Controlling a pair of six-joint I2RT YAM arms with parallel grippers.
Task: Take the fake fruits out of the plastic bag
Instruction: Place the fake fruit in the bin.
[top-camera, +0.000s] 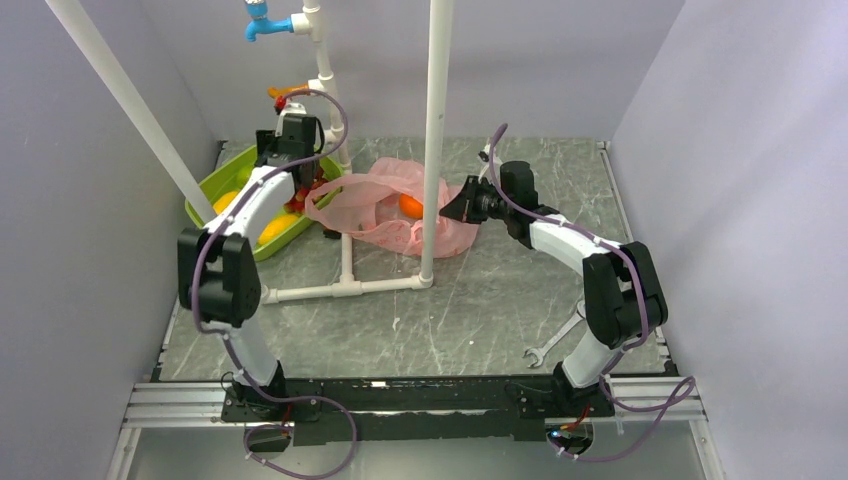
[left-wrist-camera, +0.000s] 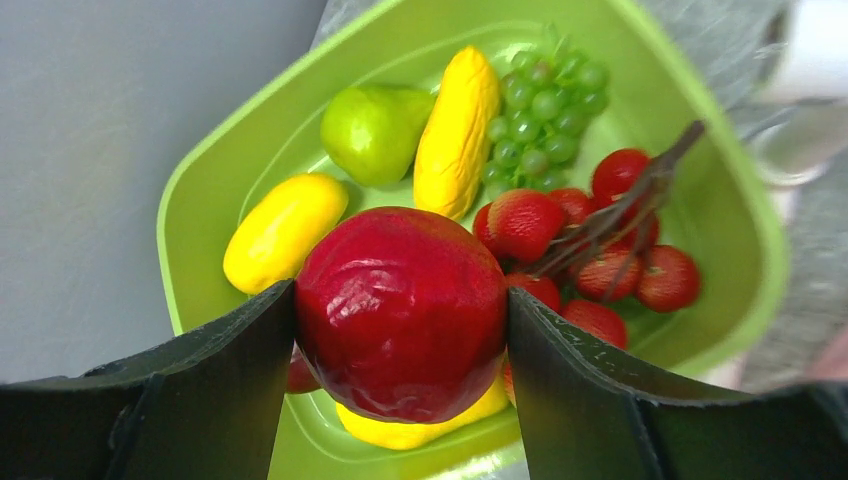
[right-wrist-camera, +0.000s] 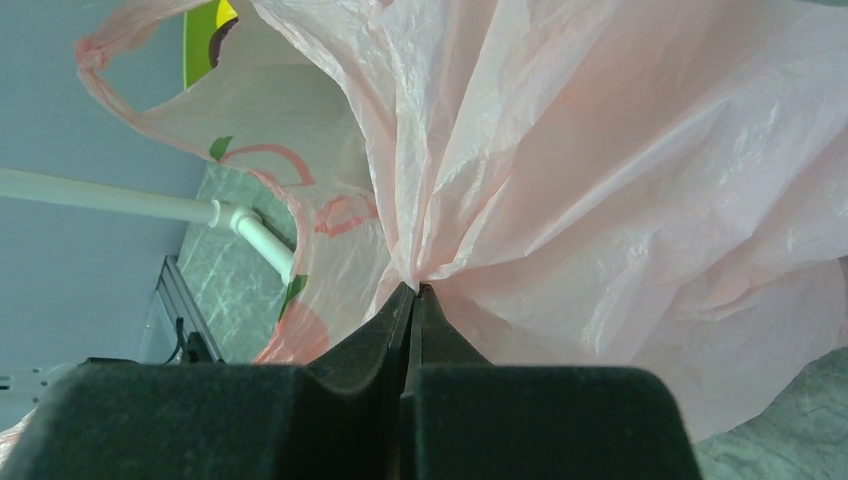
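My left gripper (left-wrist-camera: 400, 290) is shut on a large, round, dark red fake fruit (left-wrist-camera: 400, 310), one finger on each side of it, just above the green bowl (left-wrist-camera: 200, 170). In the top view that left gripper (top-camera: 290, 165) hangs over the green bowl (top-camera: 230, 175) at the back left. The pink plastic bag (top-camera: 370, 205) lies crumpled in the middle of the table, with an orange fruit (top-camera: 411, 206) showing through it. At the bag's right end my right gripper (top-camera: 455, 208) is shut on a pinch of the film. The right wrist view shows the right gripper (right-wrist-camera: 415, 288) clamped on the plastic bag (right-wrist-camera: 600, 180).
In the bowl lie a green pear (left-wrist-camera: 372, 130), a long yellow piece (left-wrist-camera: 457, 130), green grapes (left-wrist-camera: 545, 110), a yellow oval fruit (left-wrist-camera: 285, 228) and several small red fruits (left-wrist-camera: 600, 270). A white pipe frame (top-camera: 433, 150) stands by the bag. A wrench (top-camera: 548, 345) lies at the front right.
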